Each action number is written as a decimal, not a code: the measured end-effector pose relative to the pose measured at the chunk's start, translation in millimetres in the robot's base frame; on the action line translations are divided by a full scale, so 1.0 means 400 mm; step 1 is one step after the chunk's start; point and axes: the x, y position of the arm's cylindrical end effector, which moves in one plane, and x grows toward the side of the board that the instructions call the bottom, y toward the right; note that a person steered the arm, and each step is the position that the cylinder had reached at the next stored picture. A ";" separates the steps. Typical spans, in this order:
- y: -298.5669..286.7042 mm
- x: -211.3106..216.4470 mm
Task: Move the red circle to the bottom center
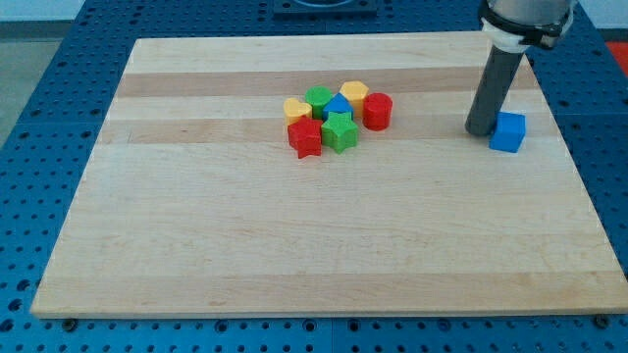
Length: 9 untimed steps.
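Red circle [378, 111] is sitting at the right end of the block cluster near the board's [294, 245] top edge. My tip [480, 130] is resting well right of it, holding nothing, touching the blue cube [507, 131].

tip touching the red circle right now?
No. My tip stands beside the blue cube at the view's right, well apart from the red circle on the cluster's right edge.
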 end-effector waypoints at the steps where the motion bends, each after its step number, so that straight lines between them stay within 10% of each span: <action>1: -0.057 0.000; 9: -0.345 -0.110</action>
